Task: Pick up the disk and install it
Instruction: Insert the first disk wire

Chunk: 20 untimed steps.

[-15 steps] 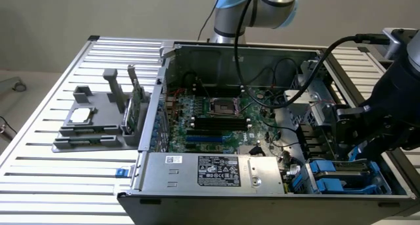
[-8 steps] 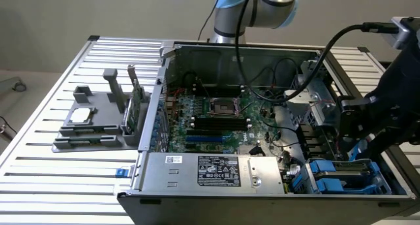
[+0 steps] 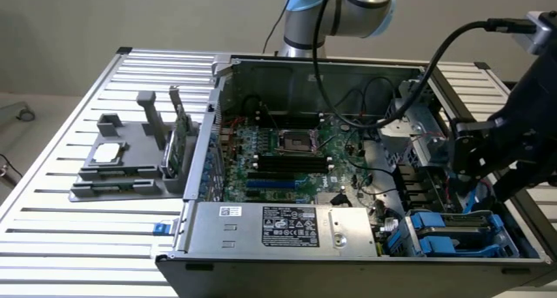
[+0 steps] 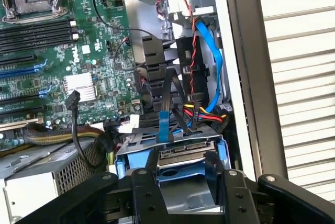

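This is a robotics lab set up for computer assembly work. An industrial robot arm (image 3: 348, 4) stands behind a slatted aluminium surface (image 3: 70, 246). Its black claw (image 4: 183, 179) hangs over an opened desktop computer case (image 3: 348, 275), which lies on its side with the green motherboard (image 3: 287, 151) bared. Beside the case a grey fixture (image 3: 113, 177) holds loose parts. The wall (image 3: 130, 17) behind is plain.

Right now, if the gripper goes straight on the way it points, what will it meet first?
Most likely the disk in its blue carrier, which lies straight ahead, between the fingers of the open gripper. Nothing seems to stand between them, though I cannot judge how far apart they are in depth.
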### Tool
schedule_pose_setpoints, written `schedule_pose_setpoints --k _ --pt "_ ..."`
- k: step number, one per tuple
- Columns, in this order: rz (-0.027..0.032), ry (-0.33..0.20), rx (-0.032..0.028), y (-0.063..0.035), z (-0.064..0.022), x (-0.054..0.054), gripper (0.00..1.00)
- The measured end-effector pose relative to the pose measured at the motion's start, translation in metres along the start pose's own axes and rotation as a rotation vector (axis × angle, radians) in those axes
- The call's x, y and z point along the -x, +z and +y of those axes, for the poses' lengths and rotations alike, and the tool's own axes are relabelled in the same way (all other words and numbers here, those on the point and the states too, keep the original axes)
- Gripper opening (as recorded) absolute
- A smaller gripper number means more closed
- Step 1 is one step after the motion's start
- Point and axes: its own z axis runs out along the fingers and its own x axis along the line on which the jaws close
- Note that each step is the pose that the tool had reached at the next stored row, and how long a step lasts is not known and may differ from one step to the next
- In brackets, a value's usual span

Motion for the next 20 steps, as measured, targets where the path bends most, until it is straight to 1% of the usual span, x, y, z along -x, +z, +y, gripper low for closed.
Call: schedule_pose_setpoints --k 10,12,20 --pt "0.0006 0.003 0.0039 0.0006 0.0063 0.005 0.48" --pt "0.0010 0.004 0.0062 0.0008 0.0077 0.006 0.48" --pt "0.0033 0.005 0.0181 0.0015 0.0130 0.011 0.48"
